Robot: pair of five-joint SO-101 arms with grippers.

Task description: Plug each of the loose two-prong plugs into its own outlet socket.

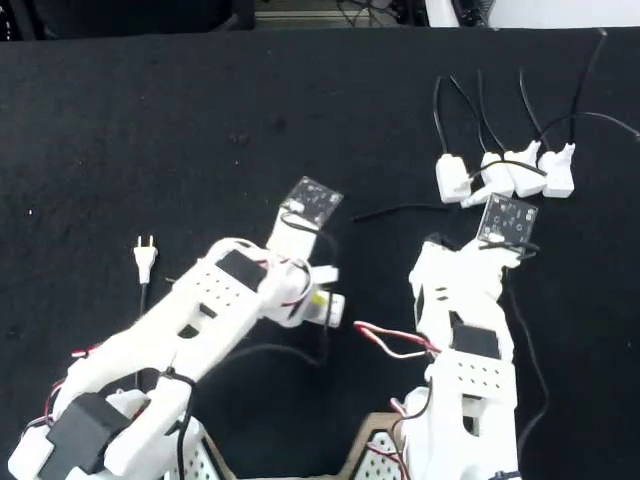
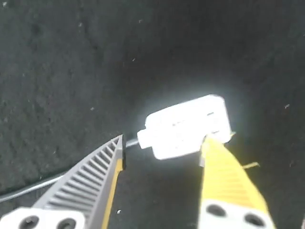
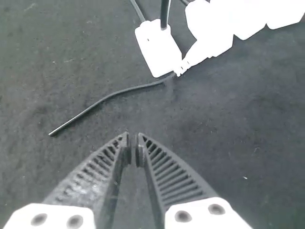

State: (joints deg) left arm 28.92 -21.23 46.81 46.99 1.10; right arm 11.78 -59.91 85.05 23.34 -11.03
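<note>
High view shows you one plug point(image 1: 145, 255) lying unplugged, your left claw point(image 2: 162, 143) released at a white block point(image 2: 183, 125), right claw point(image 3: 132, 149) clenched empty.

Headcount on my table: two claws, four sockets, two plugs, one piece I can't name.

I count two arms, each ending in one claw: my left gripper point(image 2: 162, 145) and my right gripper point(image 3: 132, 143). There are four white outlet sockets point(image 1: 452, 178), point(image 1: 497, 170), point(image 1: 525, 172), point(image 1: 558, 175). There are two white plugs: one two-prong plug point(image 1: 145, 255) and one tapered plug point(image 1: 475, 197). One white corded piece point(image 2: 183, 126) is too glare-washed to name.
</note>
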